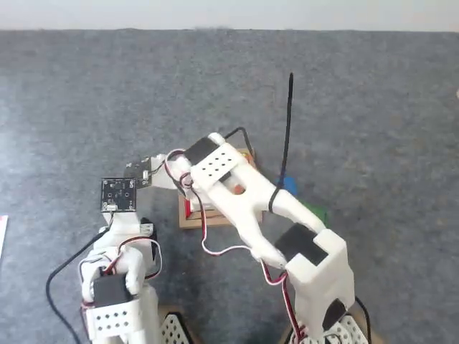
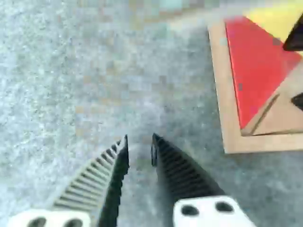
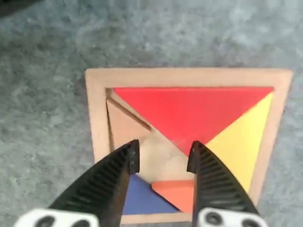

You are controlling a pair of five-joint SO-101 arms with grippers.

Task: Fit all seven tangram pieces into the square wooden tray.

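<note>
Tray (image 3: pixel 187 75): square, wood, flat on the grey mat (image 1: pixel 373 107) in front of both arms; in the high view mostly under the right arm
In tray: red triangle (image 3: pixel 189 111) along one rim; yellow triangle (image 3: pixel 246 142) touching it, along the next rim; orange parallelogram (image 3: pixel 177 191) and blue piece (image 3: pixel 142 198) side by side at the rim opposite the red
Tan wedge (image 3: pixel 124 127): beside the red, at the fourth rim (plain-wood piece or bare floor, cannot tell)
Gap (image 3: pixel 161 158): bare wood in the middle, between red, orange and blue
Loose: second blue piece (image 1: pixel 289 185) and green piece (image 1: pixel 315 213) on the mat, near the tray, on its side away from the left arm, partly under the right arm
Right claw (image 3: pixel 164 146): over the tray's middle, jaws wide apart, nothing between them
Left claw (image 2: pixel 139 142): low over bare mat near a tray corner, jaws a narrow slit apart, empty
Progress: judged past halfway; four coloured pieces lie in the tray, at least two wait outside, the middle is unfilled
Left to do: likely fetch the loose pieces and fit them to the gap
Other: black cable (image 1: pixel 289 122) standing up behind the right arm
</note>
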